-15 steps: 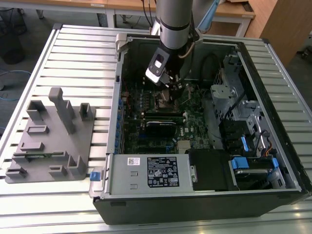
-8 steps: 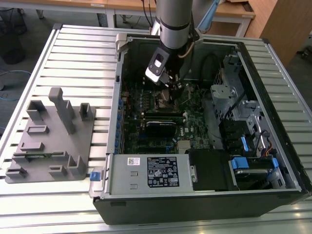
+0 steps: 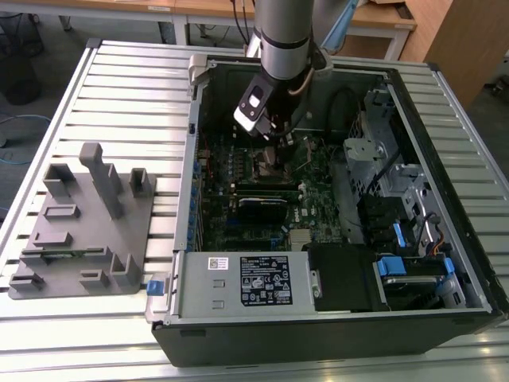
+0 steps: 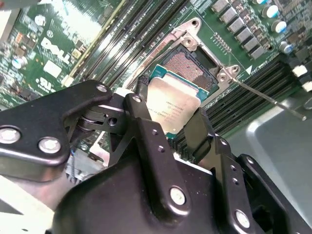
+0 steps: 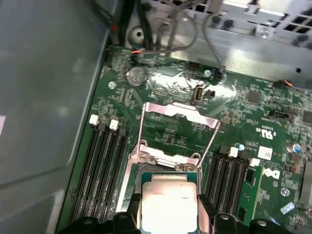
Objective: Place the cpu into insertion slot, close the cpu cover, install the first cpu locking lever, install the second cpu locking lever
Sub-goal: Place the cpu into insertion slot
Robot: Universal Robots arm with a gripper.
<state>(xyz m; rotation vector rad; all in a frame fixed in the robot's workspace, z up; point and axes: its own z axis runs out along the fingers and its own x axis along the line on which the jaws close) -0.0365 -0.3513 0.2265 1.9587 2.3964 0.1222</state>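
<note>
Slatted table (image 3: 119,79) w/ PC case (image 3: 318,338) & grey fixture (image 3: 79,231).

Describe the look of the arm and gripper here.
The arm is a silver-grey cylinder with black bands. A white-and-black block sits at its wrist. The gripper is matte black, with angular linked fingers studded with silver screw heads.

Bright room light whitens the slatted table (image 3: 119,87) toward nine o'clock in the exterior view, while the open case (image 3: 334,263) sits in shadow. In both wrist views glare washes out the cpu (image 5: 168,204) gripped between my fingers (image 4: 151,146) and streaks the green board (image 4: 73,19).
</note>
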